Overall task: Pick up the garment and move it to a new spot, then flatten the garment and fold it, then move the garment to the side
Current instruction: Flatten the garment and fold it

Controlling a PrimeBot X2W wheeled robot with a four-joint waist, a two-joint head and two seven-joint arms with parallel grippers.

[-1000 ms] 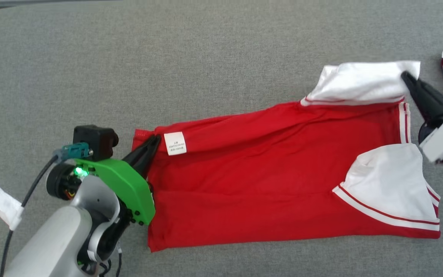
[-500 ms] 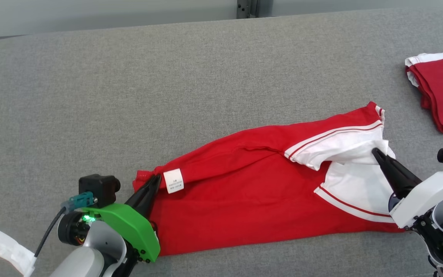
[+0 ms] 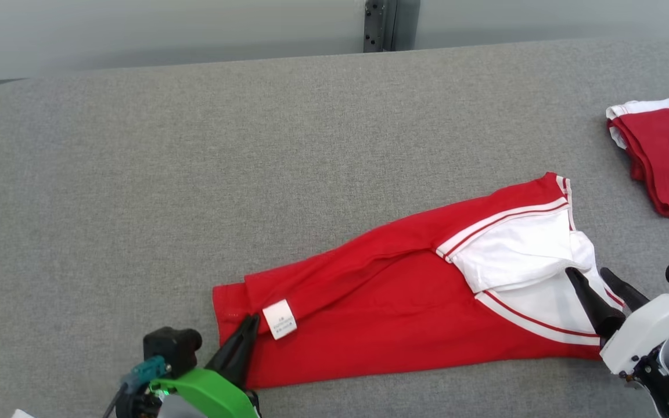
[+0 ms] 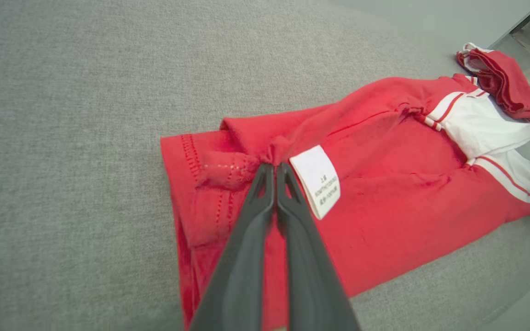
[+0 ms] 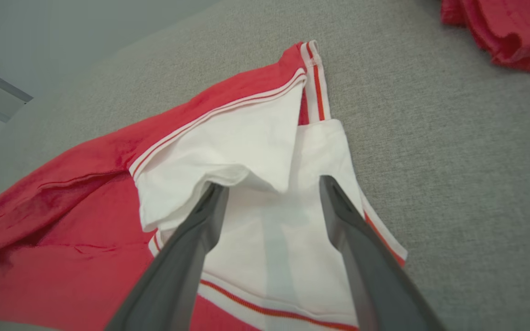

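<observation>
Illegible print on hem tag (image 4: 318, 181)

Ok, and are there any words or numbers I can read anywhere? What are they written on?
White tag at the hem of the garment: a few short printed lines, too small and blurred to read.
Other red clothing off to the side: no writing to be seen.
Grey surface: no writing to be seen.

Folded red cloth (image 3: 668, 159) on grey fabric surface (image 3: 195, 174), far right.
</observation>
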